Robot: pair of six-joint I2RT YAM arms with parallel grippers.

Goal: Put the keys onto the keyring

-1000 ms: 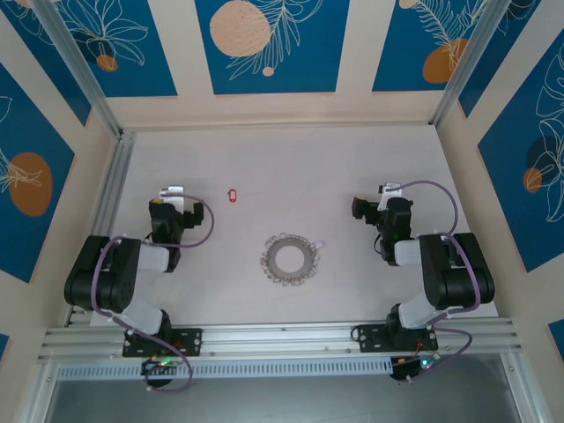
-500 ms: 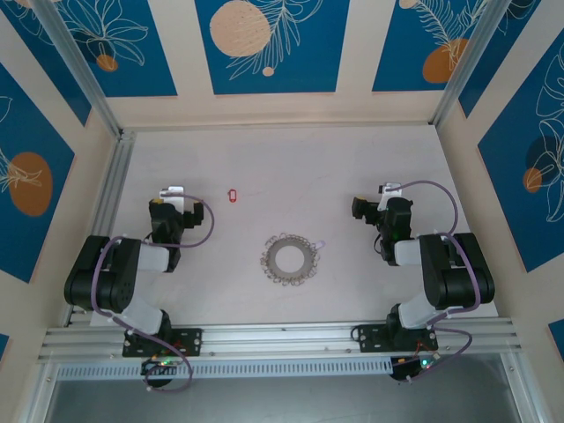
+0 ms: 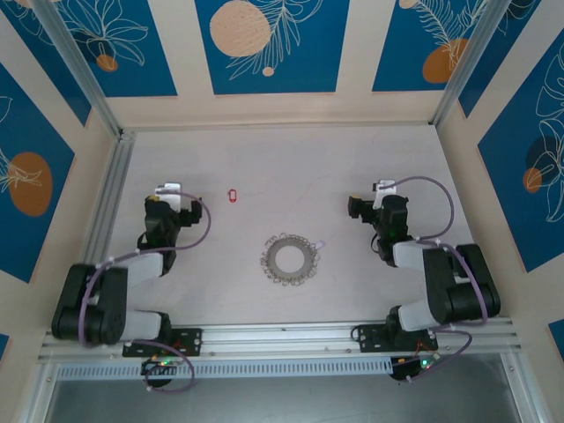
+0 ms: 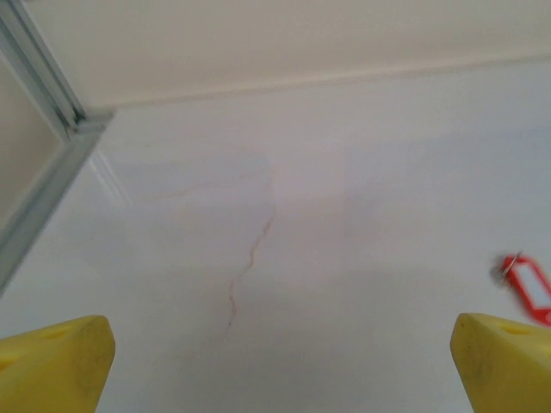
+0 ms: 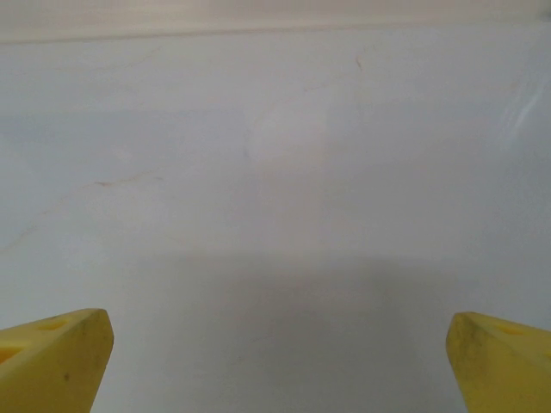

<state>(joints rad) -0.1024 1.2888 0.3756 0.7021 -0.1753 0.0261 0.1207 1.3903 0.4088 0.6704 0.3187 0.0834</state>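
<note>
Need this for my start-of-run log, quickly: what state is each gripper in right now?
Left gripper: open, jaws wide, holding nothing.
Right gripper: open, jaws wide, holding nothing.

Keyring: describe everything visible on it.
The keyring is a flat grey ring, metal by the look of it, with an open middle and small silver wire loops fringing it all round. A small whitish tag sticks out at its far-right side. It lies flat on the table, roughly central, with nothing gripping it.
</note>
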